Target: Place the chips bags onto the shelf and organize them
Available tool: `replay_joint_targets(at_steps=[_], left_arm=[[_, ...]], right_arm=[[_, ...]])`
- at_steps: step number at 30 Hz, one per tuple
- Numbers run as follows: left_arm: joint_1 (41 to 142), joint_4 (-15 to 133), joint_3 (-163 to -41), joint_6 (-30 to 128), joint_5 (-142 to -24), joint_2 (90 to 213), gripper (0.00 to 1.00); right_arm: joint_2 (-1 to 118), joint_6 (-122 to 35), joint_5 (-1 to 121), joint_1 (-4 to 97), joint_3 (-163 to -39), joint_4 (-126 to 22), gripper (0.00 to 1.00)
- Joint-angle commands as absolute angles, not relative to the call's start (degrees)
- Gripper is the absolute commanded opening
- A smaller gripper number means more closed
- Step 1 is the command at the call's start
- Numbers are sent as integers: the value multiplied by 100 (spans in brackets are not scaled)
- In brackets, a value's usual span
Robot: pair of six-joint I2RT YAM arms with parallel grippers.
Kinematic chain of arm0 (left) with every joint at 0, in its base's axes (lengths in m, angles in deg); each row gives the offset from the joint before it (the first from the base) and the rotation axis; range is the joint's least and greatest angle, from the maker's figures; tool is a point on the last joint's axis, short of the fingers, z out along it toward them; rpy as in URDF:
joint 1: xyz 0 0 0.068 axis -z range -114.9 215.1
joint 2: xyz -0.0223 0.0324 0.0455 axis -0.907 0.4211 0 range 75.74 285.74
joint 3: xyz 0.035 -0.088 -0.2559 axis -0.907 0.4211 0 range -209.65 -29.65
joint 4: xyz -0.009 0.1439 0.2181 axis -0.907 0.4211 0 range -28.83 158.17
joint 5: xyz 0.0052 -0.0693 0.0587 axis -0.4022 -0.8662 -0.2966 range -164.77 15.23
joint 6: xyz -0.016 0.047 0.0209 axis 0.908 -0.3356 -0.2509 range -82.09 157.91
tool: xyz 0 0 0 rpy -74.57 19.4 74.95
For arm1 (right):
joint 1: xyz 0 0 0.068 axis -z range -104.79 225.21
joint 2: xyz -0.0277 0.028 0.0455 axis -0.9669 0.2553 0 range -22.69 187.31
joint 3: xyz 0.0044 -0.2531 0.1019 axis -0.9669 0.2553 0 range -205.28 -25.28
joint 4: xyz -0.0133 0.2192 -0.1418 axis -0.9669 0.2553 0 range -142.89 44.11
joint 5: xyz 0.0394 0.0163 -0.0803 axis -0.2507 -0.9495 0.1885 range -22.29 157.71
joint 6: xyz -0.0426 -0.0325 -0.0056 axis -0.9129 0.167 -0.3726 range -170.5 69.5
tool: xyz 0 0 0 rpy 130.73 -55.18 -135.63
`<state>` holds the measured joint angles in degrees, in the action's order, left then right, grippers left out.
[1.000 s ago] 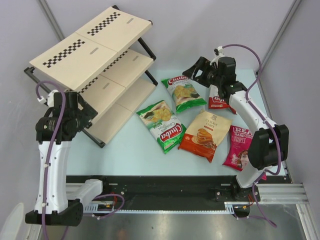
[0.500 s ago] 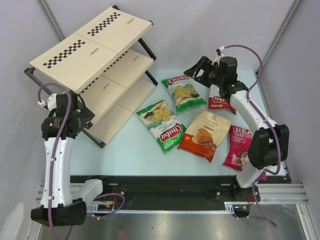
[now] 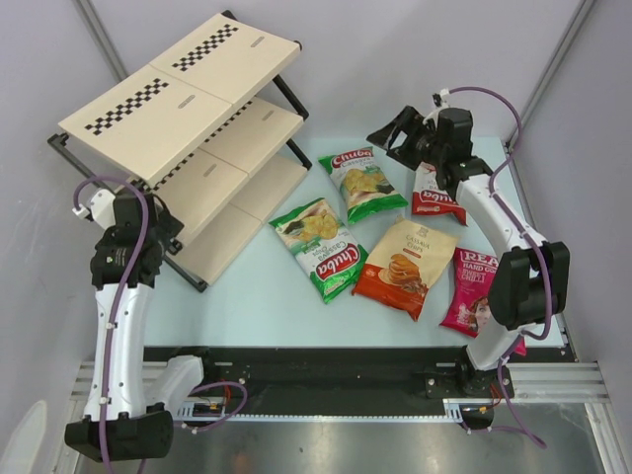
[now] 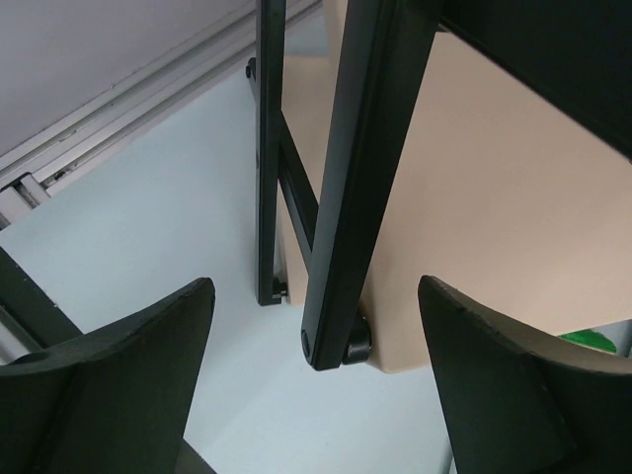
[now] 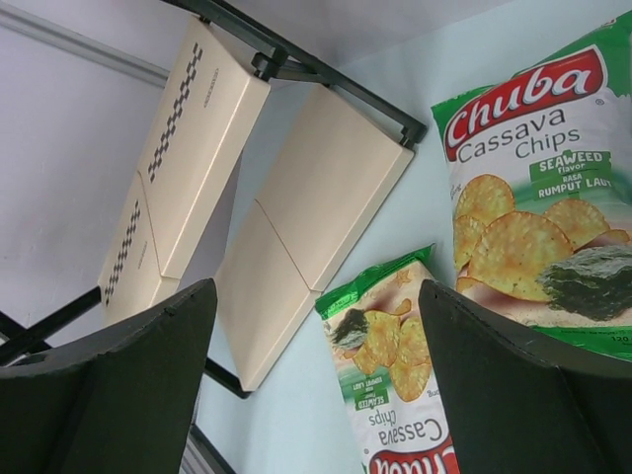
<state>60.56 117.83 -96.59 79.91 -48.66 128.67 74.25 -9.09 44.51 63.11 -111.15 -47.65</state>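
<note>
Showed, nearest the arm bases, a magenta bag [image 3: 472, 291] lying flat at the right of the pale tabletop [image 3: 257, 306], with an orange cassava bag [image 3: 405, 267] just beside it and a green-and-white Chuba bag [image 3: 321, 247] toward the middle. Caught the left hand [image 4: 311, 326] at the left, spread wide and pinching nothing, poised above the near corner of the shelf [image 3: 178, 89]. Found, farther back, a second Chuba bag [image 3: 363, 183] and a red-and-white bag [image 3: 434, 197], partly hidden under the right arm [image 3: 494, 212]. Placed the right hand [image 5: 316, 296] raised off the tabletop near that far bag's back edge, likewise spread wide and holding nothing. Revealed no bag on any visible tier of the shelf at the far left. Kept every bag sealed, contents unseen. Judged the bags light, air-puffed, soft and glossy, so probably slippery and easy to crush. Suggested a gentle pinch across a flat crimped end seam rather than the swollen middle. Expected each to sag and swing once lifted.
</note>
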Motion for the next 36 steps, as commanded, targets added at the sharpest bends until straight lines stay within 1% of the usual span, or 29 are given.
replay_joint_targets(at_steps=[1,6,8,10,11,14,15,16,17,18,19,21,23,36], left_arm=[[6000,11285,-9715,7931,-4480,12917,89],[6000,11057,-9645,7825,-4480,13181,81],[6000,10917,-9601,7825,-4393,13321,79],[6000,10828,-9557,7851,-4304,13366,74],[6008,10749,-9540,7852,-4295,13392,67],[6000,10740,-9513,7843,-4348,13384,53],[6000,10766,-9478,7834,-4400,13366,45],[6000,10784,-9452,7843,-4427,13340,40],[6000,10819,-9417,7843,-4445,13313,30],[6000,10819,-9338,7825,-4540,13270,25],[6000,10775,-9285,7790,-4620,13165,23],[6000,10696,-9101,7650,-4787,13033,10],[6000,10486,-8969,7518,-5129,12813,0],[6008,10239,-8652,6024,-6527,12777,0]], right_arm=[[7451,-813,4310,6431,-11221,-5007,89],[7442,-700,4222,6589,-11019,-5069,89],[7443,-559,4169,6651,-10957,-5165,89],[7460,-514,4134,6739,-10939,-5192,89],[7469,-514,4125,6756,-10957,-5192,88],[7460,-514,4125,6800,-10957,-5192,88],[7469,-523,4125,6809,-10957,-5183,88],[7478,-532,4134,6818,-10931,-5175,89],[7478,-515,4134,6818,-10913,-5174,89],[7486,-497,4143,6835,-10887,-5166,89],[7521,-471,4134,6862,-10869,-5209,89],[7557,-453,4116,6906,-10869,-5227,88],[7636,-453,4125,6932,-10930,-5227,88],[7961,-453,4055,7003,-11334,-5412,88]])
